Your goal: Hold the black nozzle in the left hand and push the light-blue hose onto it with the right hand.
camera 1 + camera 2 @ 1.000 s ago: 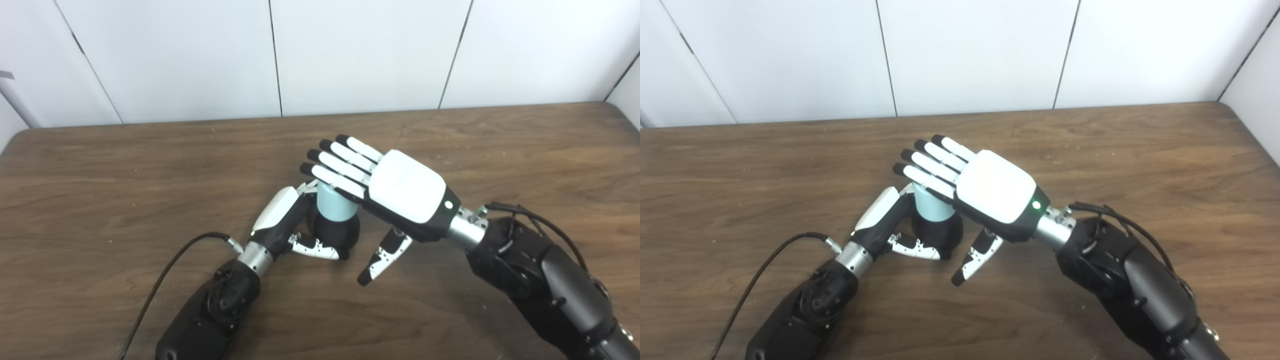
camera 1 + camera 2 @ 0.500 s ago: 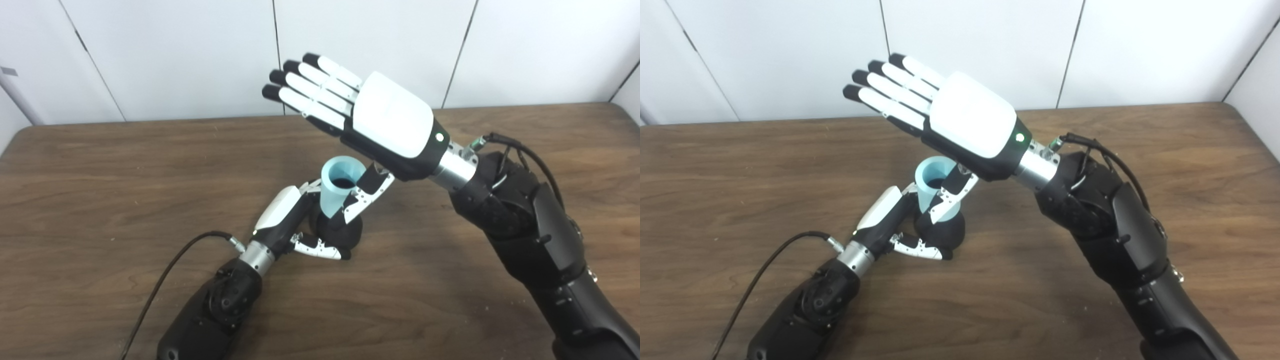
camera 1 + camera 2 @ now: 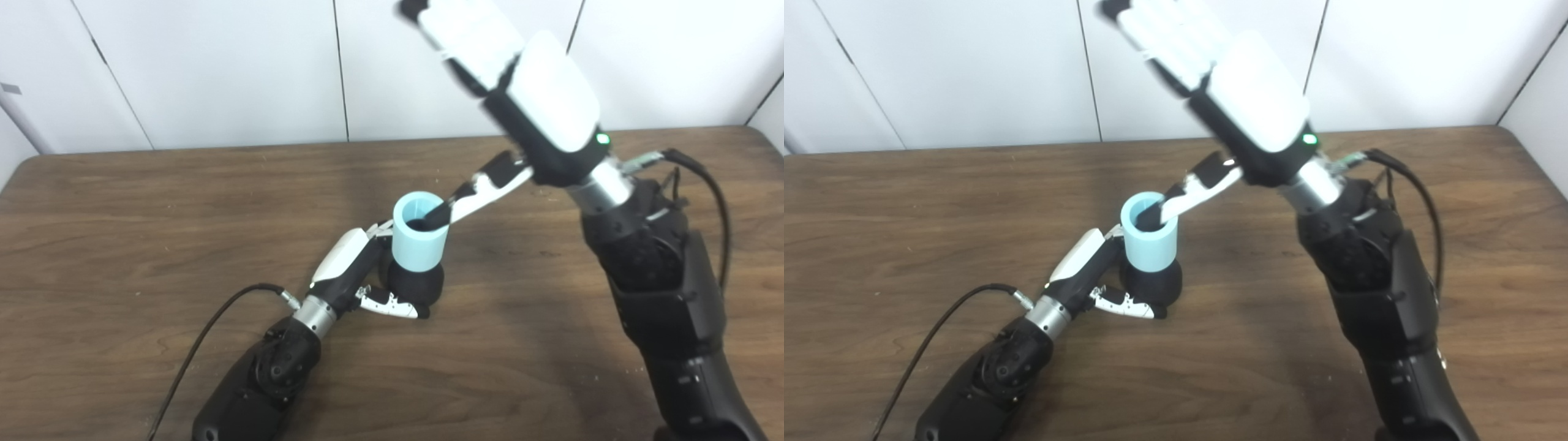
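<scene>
Hose (image 3: 418, 239) sits on top of the black nozzle (image 3: 416, 285) near the middle of the table (image 3: 122, 202). Left hand (image 3: 355, 269) is wrapped around the nozzle. Right hand (image 3: 520, 79) is up high, fingers together, holding nothing. I think the push is nearly done.

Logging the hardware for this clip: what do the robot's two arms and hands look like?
Both arms are glossy black shells ending in silver metal wrist collars. Each hand, the left hand and the right hand, has a white back plate on a black frame. The left thumb is white with black segments. A small green light glows near the right wrist. Black cables run to both wrists.
</scene>
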`<act>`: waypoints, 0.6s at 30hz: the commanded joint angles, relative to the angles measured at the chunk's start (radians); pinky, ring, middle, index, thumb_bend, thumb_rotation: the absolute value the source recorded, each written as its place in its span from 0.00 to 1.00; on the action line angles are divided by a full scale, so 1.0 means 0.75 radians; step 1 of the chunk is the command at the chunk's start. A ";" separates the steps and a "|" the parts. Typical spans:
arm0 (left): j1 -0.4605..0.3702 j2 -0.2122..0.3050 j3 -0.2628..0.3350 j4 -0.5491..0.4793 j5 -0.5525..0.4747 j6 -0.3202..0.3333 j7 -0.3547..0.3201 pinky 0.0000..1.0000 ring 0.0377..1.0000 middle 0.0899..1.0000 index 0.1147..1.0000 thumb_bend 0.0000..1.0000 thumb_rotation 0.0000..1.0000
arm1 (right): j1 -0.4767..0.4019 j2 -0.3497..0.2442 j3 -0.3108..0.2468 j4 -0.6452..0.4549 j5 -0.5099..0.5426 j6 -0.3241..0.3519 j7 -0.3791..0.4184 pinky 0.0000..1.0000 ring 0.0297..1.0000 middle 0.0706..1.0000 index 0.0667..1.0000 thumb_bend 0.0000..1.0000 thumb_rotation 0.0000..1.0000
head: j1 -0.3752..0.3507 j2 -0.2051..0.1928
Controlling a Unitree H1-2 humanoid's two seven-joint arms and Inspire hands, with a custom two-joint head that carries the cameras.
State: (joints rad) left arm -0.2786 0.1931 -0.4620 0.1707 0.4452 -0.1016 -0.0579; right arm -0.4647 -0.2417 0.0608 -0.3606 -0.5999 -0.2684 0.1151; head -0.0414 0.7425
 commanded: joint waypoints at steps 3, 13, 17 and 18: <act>0.152 0.020 -0.016 0.000 -0.016 0.008 -0.077 1.00 0.97 0.95 0.94 0.75 0.44 | 0.107 0.030 -0.055 -0.094 0.078 0.134 -0.002 1.00 1.00 1.00 1.00 0.85 0.79 | 0.009 -0.011; 0.214 0.096 0.098 -0.256 -0.003 -0.067 -0.068 1.00 1.00 1.00 1.00 0.86 0.47 | 0.503 0.261 -0.145 -0.174 0.286 0.331 -0.120 1.00 1.00 1.00 1.00 0.77 0.99 | 0.020 -0.041; 0.243 0.112 0.194 -0.382 -0.070 -0.020 -0.108 1.00 1.00 1.00 1.00 0.85 0.47 | 0.652 0.382 -0.176 -0.202 0.493 0.450 -0.138 1.00 1.00 1.00 1.00 0.78 1.00 | 0.047 -0.054; 0.246 0.112 0.218 -0.411 -0.085 -0.003 -0.119 1.00 1.00 1.00 1.00 0.84 0.47 | 0.678 0.405 -0.184 -0.197 0.550 0.471 -0.141 1.00 1.00 1.00 1.00 0.79 1.00 | 0.057 -0.059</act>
State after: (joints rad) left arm -0.0810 0.2631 -0.3217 -0.0974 0.4005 -0.1195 -0.1456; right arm 0.0424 0.0539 -0.0656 -0.4855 -0.2426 0.0762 0.0253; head 0.0015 0.6965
